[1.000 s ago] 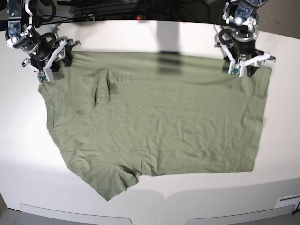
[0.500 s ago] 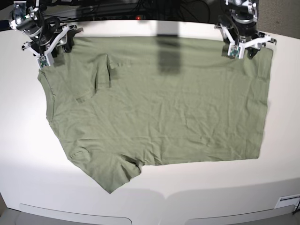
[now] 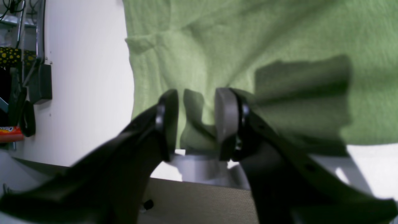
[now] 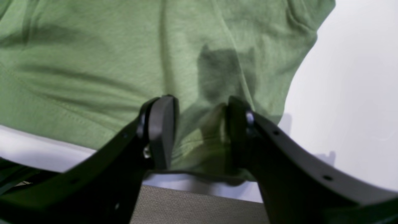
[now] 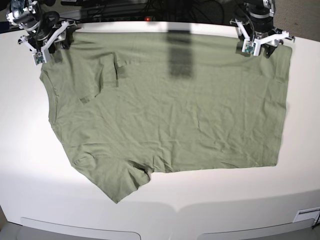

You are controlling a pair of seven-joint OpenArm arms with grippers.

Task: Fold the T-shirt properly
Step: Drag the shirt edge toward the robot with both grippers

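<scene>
The olive-green T-shirt (image 5: 180, 115) lies spread flat and wrinkled on the white table (image 5: 30, 165), collar side to the left. One sleeve (image 5: 105, 75) is folded over onto the body, and the other (image 5: 115, 182) points toward the front. My left gripper (image 5: 261, 46) is at the shirt's far right corner. In the left wrist view it (image 3: 196, 121) is part open over a fold of the T-shirt (image 3: 248, 37). My right gripper (image 5: 44, 47) is at the far left corner. In the right wrist view it (image 4: 200, 133) is part open over the T-shirt's (image 4: 108, 46) edge.
Dark cables and equipment (image 5: 125, 7) line the table's back edge, just behind both grippers. More clutter (image 3: 18, 93) shows off the table in the left wrist view. A small white tag (image 5: 306, 215) sits at the front right edge.
Both grippers have moved toward the table's back edge, dragging the shirt's far edge. The whole shirt has slid back with them and lies flatter.
</scene>
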